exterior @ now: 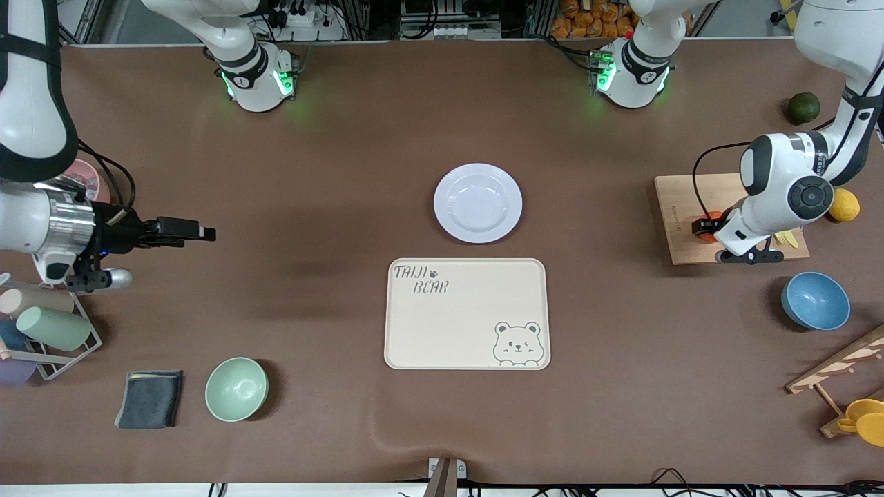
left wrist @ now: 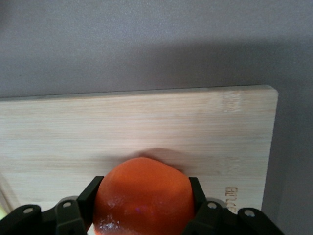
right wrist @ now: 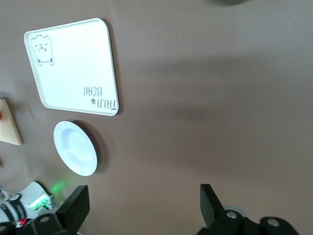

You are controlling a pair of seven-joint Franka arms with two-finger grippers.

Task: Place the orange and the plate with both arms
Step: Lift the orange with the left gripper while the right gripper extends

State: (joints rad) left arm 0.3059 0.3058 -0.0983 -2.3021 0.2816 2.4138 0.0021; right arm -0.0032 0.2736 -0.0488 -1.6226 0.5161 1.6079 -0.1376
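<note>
The glossy red-orange orange (left wrist: 143,196) is on the wooden cutting board (left wrist: 122,127) toward the left arm's end of the table. My left gripper (left wrist: 144,188) is shut on it, one black finger (left wrist: 93,193) pressed against each side. From the front the orange (exterior: 706,228) shows only partly under the left gripper (exterior: 704,226). The white plate (exterior: 477,203) lies mid-table, just farther from the front camera than the bear tray (exterior: 456,324). My right gripper (exterior: 207,234) hangs open over bare table toward the right arm's end. Its wrist view shows the right gripper (right wrist: 143,200) empty and the plate (right wrist: 76,148) farther off.
A blue bowl (exterior: 815,300), a lemon (exterior: 844,205) and a dark green fruit (exterior: 804,108) surround the cutting board (exterior: 680,200). A green bowl (exterior: 236,388), a dark cloth (exterior: 150,398) and a cup rack (exterior: 48,331) are at the right arm's end.
</note>
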